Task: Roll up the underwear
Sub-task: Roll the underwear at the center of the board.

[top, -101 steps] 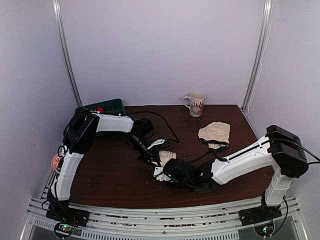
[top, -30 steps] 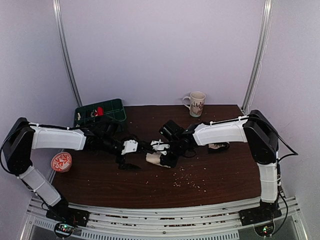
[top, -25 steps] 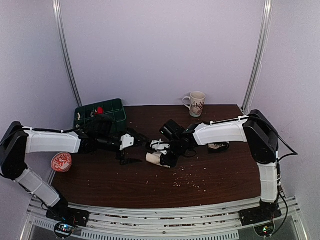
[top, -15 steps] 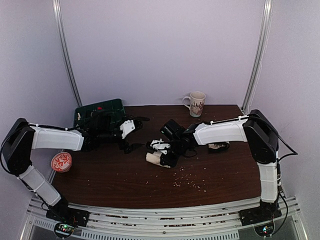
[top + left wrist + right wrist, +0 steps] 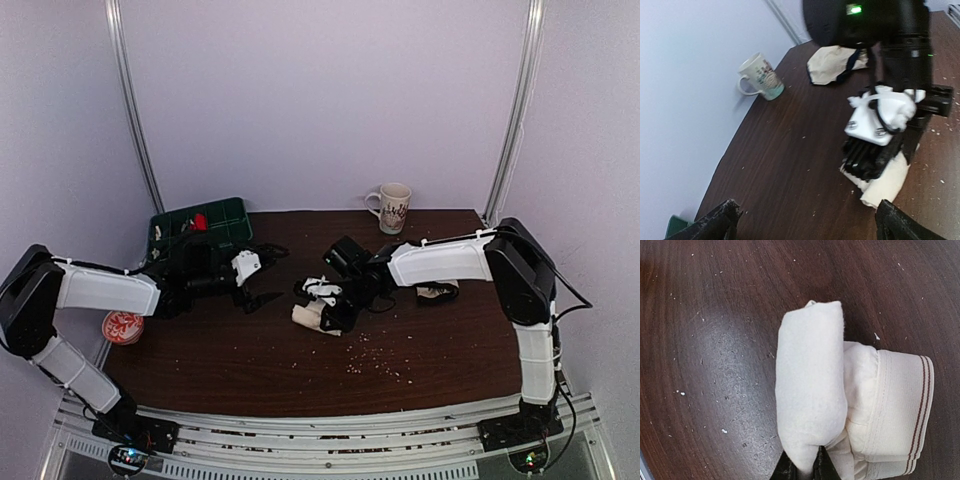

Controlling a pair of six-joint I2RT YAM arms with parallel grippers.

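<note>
1. Disc (image 5: 123,324): round, red and white, at the left edge of the table (image 5: 250,375). Make not legible.

2. Bin (image 5: 200,222): green, with compartments, at the far left corner. Small items inside, one of them red.

3. Left gripper (image 5: 270,273): well above the table just right of the bin, pointing toward the centre. Jaws spread fully wide, nothing between them. Well clear of the roll. In the left wrist view only two dark fingertips (image 5: 722,222) at the bottom corners, bare wood between.

4. Underwear (image 5: 310,316): cream, rolled into a short thick bundle, lying on the wood near the table's centre. In the right wrist view (image 5: 810,390) a fat outer fold on the left, and on the right a ribbed waistband (image 5: 902,405) with two thin dark stripes. In the left wrist view (image 5: 887,180) seen poking out under the right gripper.

5. Right gripper (image 5: 327,303): directly over the roll, tilted down. Jaws nearly together, pinching the near edge of the outer fold between the two dark fingertips (image 5: 787,469).

6. Crumbs (image 5: 375,355): pale specks scattered on the wood, in front of and to the right of the roll.

7. Mug (image 5: 391,208): white with a printed pattern, upright at the back edge, handle to the left.

8. Second underwear (image 5: 832,65): beige with dark trim, flat and unrolled, right of centre; largely hidden behind the right arm in the top view.
</note>
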